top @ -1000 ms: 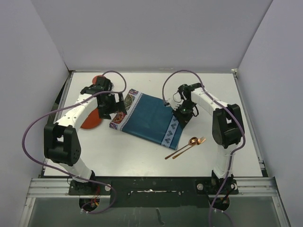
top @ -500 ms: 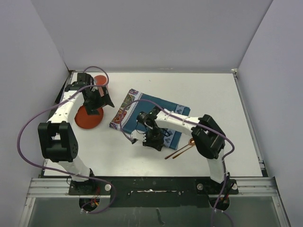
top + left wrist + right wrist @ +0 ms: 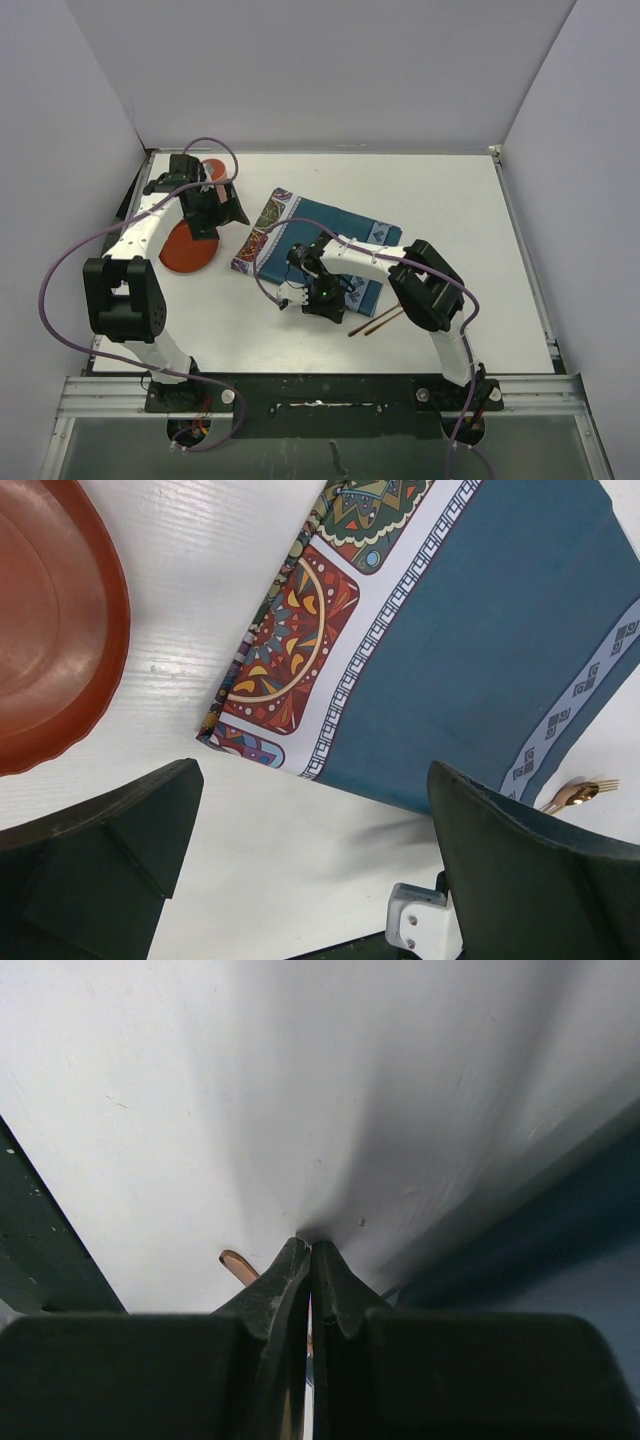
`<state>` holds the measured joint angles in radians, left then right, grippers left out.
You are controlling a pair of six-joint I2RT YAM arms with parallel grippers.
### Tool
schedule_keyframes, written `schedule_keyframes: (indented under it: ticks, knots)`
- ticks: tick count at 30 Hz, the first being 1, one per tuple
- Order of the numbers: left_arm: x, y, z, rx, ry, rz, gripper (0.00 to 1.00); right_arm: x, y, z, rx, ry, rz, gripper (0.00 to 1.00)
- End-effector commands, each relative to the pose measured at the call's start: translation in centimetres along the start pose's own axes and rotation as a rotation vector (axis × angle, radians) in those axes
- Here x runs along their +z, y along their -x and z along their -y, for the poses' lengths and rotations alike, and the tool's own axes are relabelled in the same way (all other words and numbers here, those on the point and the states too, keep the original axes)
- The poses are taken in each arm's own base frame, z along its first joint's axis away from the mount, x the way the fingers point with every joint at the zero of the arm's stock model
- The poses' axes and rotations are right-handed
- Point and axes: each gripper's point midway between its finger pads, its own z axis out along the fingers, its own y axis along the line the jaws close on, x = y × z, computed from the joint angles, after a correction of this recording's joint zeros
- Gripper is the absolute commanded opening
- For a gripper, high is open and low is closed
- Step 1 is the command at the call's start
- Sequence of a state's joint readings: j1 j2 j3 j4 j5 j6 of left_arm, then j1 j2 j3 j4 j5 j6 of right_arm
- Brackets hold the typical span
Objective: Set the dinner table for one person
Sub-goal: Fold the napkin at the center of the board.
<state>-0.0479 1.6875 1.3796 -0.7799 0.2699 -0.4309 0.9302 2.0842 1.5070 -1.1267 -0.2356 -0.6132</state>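
The white dinner table [image 3: 490, 230] carries a teal placemat [image 3: 325, 228] with patterned ends, lying askew at the centre. A red plate [image 3: 186, 250] lies at the left. My left gripper [image 3: 216, 206] hovers open and empty between plate and placemat. In the left wrist view its jaws [image 3: 310, 880] stand wide over bare table, with the plate [image 3: 50, 630] and the placemat [image 3: 470, 660] beyond. My right gripper [image 3: 318, 297] is at the placemat's near edge. In the right wrist view it [image 3: 310, 1245] is shut, with bare white table at its tips and blue cloth [image 3: 570, 1250] beside.
A copper spoon and fork [image 3: 375, 322] lie near the placemat's right end, their heads hidden under my right arm; they also show in the left wrist view [image 3: 575, 793]. A copper handle tip [image 3: 235, 1260] shows beside the right fingers. White walls surround the table.
My right arm swung from the placemat's far right side round to its near edge; the placemat's right end shifted. My left gripper drew back from the placemat toward the plate.
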Motion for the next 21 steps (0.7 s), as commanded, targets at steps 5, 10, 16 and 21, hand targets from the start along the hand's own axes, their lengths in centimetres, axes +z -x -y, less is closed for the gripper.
schedule_keyframes:
  ticks: [5, 10, 16, 21]
  knots:
    - [0.9, 0.7, 1.3, 0.065, -0.039, 0.024, 0.98, 1.4, -1.4, 1.9, -0.013, -0.05, -0.024, 0.0]
    - [1.1, 0.4, 1.7, 0.076, -0.042, 0.015, 0.98, 0.2, -3.3, 3.5, 0.037, -0.07, -0.013, 0.0]
    - [1.4, 0.4, 2.3, 0.102, -0.05, 0.005, 0.98, -1.2, -4.4, 5.4, 0.084, -0.105, 0.002, 0.0]
    - [2.1, 0.3, 2.7, 0.112, -0.065, -0.014, 0.98, -2.1, -4.6, 6.8, 0.111, -0.127, 0.009, 0.0]
